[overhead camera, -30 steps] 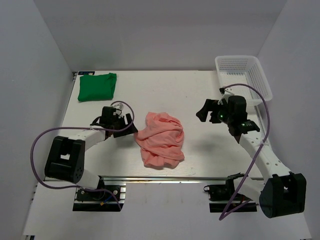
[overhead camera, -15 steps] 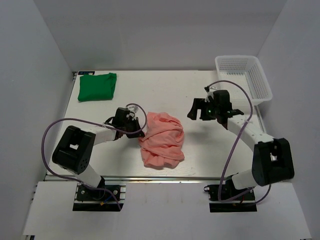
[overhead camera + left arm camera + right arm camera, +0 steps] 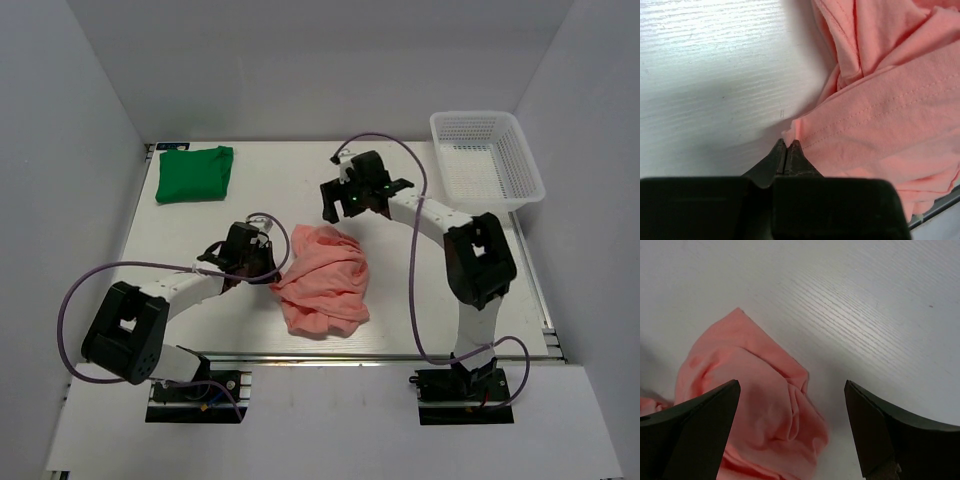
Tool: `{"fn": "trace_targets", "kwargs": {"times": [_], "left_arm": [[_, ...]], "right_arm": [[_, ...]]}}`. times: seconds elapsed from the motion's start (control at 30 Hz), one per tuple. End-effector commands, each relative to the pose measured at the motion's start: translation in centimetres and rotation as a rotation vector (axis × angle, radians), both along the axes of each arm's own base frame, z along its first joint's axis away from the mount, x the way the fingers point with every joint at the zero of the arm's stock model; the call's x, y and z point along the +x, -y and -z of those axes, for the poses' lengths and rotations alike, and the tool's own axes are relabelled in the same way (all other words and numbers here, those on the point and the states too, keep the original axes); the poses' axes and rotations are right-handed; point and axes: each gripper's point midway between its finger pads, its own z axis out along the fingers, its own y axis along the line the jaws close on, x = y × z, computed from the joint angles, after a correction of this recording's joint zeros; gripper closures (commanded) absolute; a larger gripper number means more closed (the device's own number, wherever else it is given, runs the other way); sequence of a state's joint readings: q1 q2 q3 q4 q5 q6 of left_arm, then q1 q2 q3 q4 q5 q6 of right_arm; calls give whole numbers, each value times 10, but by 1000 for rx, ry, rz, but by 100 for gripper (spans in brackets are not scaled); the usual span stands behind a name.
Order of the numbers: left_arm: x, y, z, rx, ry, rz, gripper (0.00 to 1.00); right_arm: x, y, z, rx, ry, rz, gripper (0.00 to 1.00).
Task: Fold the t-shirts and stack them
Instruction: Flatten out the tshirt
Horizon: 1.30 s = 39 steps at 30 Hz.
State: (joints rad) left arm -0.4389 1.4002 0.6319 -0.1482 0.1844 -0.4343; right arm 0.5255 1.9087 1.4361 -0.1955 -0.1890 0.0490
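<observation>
**A:** Status on the salmon-pink cloth t-shirt [image 3: 322, 280]?
**B:** Unfolded. It's lying on the flat white table [image 3: 300, 180] as a rumpled heap with creases all over. A stitched hem shows in the left wrist view.

**A:** Left gripper?
**B:** The left gripper [image 3: 786, 146] is at the pink shirt's left edge, low to the table. Its jaws are clenched with a small tuck of hem nipped at the tips. From the top view the cloth is drawn out to a point there.

**A:** Right one?
**B:** The right gripper [image 3: 791, 385] is spread wide with nothing between the fingers, clear of the cloth. It hangs over the pink shirt's far edge, angled down. The right wrist view has the shirt's far corner on one side of the gap and bare table on the other.

**A:** Second shirt?
**B:** The bright green cloth t-shirt [image 3: 194, 173] is folded to a rough rectangle and lies flat. It's well apart from the pink shirt, off to its far left. The two aren't touching, so no stack.

**A:** Anything else around?
**B:** There's a rectangular white plastic mesh basket [image 3: 487, 158] off to the pink shirt's far right, well apart from it and beyond the right gripper. The left arm reaches the pink shirt from its near-left side. The right arm comes in from the right and bends over the far edge.
</observation>
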Motion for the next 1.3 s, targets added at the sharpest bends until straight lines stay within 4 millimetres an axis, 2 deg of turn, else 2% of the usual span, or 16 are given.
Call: {"fn": "trace_targets", "kwargs": {"times": [0.0,0.17,0.3,0.43,0.6,0.63,0.7,0.73,0.8,0.9,0.97,1.0,1.03,1.13,1.17,1.27], "left_arm": [[0,0,-17,10,45,13,100],[-1,5,-40,-17,118,63,100],[-7,8,-55,-29,163,111,100],[-12,7,-60,-39,187,125,100],[-14,8,-63,-46,200,139,100],[-14,7,-63,-40,205,146,100],[-11,3,-69,-20,229,133,100],[-3,2,-78,-11,256,113,100],[1,0,-88,-7,283,98,100],[11,4,-121,-41,373,85,100],[18,3,-143,-47,438,71,100],[25,4,-161,-58,478,60,100],[27,2,-172,-51,502,52,100],[39,-6,-216,-51,600,-17,100],[43,-9,-231,-52,633,-40,100],[45,-20,-264,-59,713,-102,100]], "right_arm": [[4,11,16,-183,4,59,10],[-1,42,44,-236,-38,284,10],[-19,16,60,-189,-100,134,10],[-33,8,79,-156,-169,87,12],[-45,2,87,-120,-224,56,48],[-48,-2,87,-101,-231,40,66],[-51,-6,86,-85,-243,28,82],[-50,-6,86,-81,-250,31,100],[-46,-1,82,-90,-250,63,100],[-29,6,52,-92,-152,141,100],[-18,8,7,-39,-51,182,100],[-3,21,-7,-64,26,280,100],[1,26,-49,-2,113,316,100],[21,58,-98,19,272,518,100],[16,68,-136,68,339,558,100],[13,104,-188,97,460,713,100]]}}
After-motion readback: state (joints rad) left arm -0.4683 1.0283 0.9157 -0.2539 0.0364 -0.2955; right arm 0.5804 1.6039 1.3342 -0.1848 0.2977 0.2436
